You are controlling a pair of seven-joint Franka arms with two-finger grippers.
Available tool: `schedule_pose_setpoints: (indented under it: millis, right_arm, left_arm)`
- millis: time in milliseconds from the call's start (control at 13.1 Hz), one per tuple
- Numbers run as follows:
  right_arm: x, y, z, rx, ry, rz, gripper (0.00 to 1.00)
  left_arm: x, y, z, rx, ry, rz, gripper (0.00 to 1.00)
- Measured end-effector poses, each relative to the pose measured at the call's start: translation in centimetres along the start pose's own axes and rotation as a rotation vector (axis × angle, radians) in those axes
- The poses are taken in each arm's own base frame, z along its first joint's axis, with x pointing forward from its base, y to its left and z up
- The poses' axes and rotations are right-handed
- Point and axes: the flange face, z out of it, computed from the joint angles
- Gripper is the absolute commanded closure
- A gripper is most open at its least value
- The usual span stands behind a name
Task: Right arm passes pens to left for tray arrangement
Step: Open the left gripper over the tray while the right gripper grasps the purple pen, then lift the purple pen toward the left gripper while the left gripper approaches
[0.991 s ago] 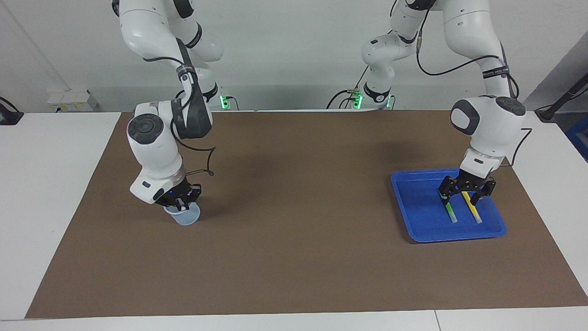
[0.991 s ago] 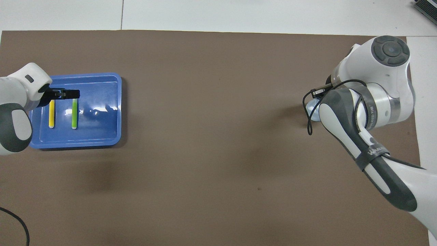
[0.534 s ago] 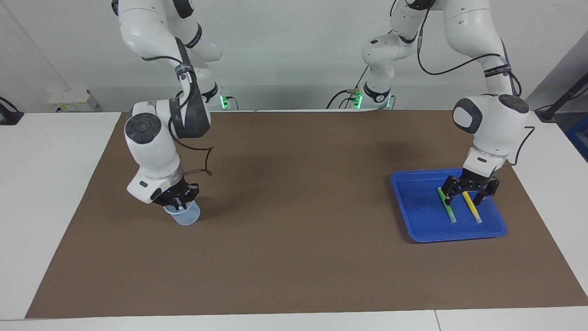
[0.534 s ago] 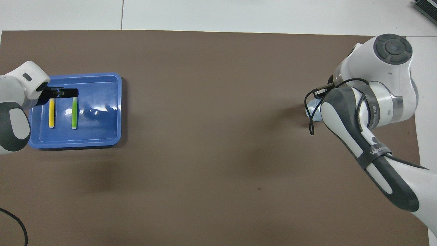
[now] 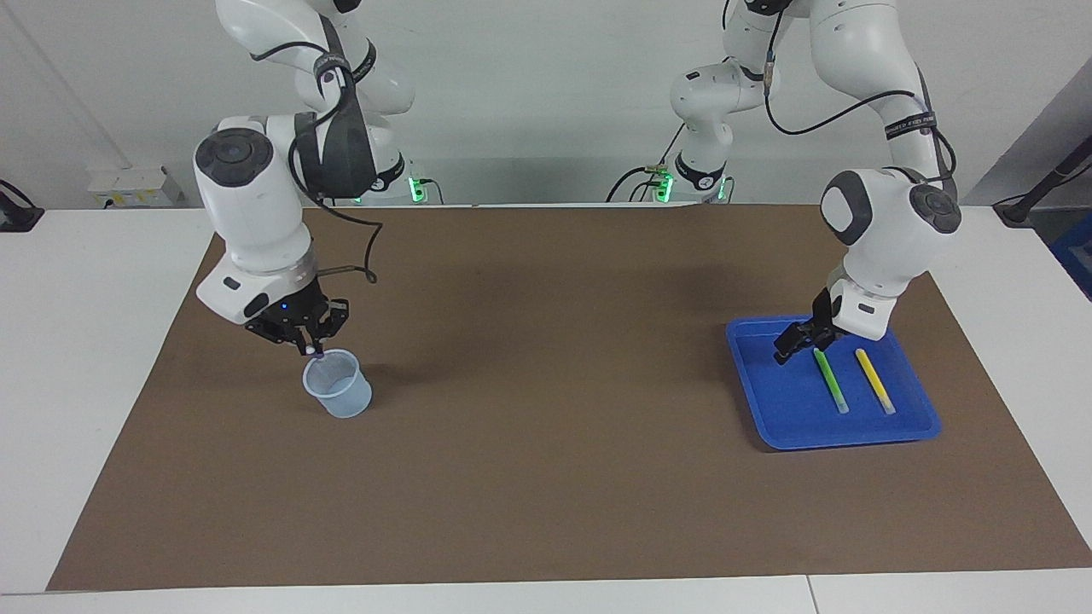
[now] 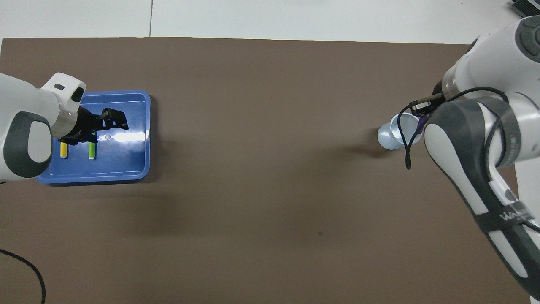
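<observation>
The green pen (image 5: 828, 380) and yellow pen (image 5: 874, 380) lie side by side in the blue tray (image 5: 768, 401) at the left arm's end of the tabletop (image 5: 546, 477). The left end effector (image 5: 793, 344) hangs released over the tray. The right end effector (image 5: 309, 338), clenched on a purple pen (image 6: 419, 125), hangs over the pale cup (image 5: 339, 388).

No print I can properly read anywhere: only a dark strap (image 6: 502, 217) round my right arm (image 6: 476, 177), well up from its gripper, carries pale letters, too blurred to spell out.
</observation>
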Motion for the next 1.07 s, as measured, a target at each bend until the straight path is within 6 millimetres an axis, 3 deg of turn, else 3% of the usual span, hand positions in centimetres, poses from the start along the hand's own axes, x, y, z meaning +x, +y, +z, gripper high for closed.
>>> schedule_pose_setpoints:
  millis: [229, 381, 686, 915, 1067]
  right_arm:
    - [-0.8, -0.6, -4.2, 0.082, 0.009, 0.046, 0.99]
    - [-0.8, -1.6, -5.0, 0.171, -0.008, 0.165, 0.99]
    - [-0.6, -8.4, -5.8, 0.323, -0.069, 0.38, 0.99]
    - [-0.6, -11.9, -6.5, 0.44, -0.129, 0.538, 0.99]
    - [-0.1, -14.6, -7.0, 0.513, -0.146, 0.651, 0.99]
  left_arm:
    - [-1.2, 2.0, -1.5, -0.115, -0.16, -0.236, 0.05]
    - [-1.8, 2.7, -1.4, -0.175, -0.243, -0.364, 0.06]
    - [-3.5, 5.8, -2.2, -0.25, -0.42, -0.629, 0.1]
    - [-4.7, 8.5, -2.5, -0.268, -0.526, -0.844, 0.11]
    - [-5.2, 9.4, -2.4, -0.258, -0.549, -0.884, 0.11]
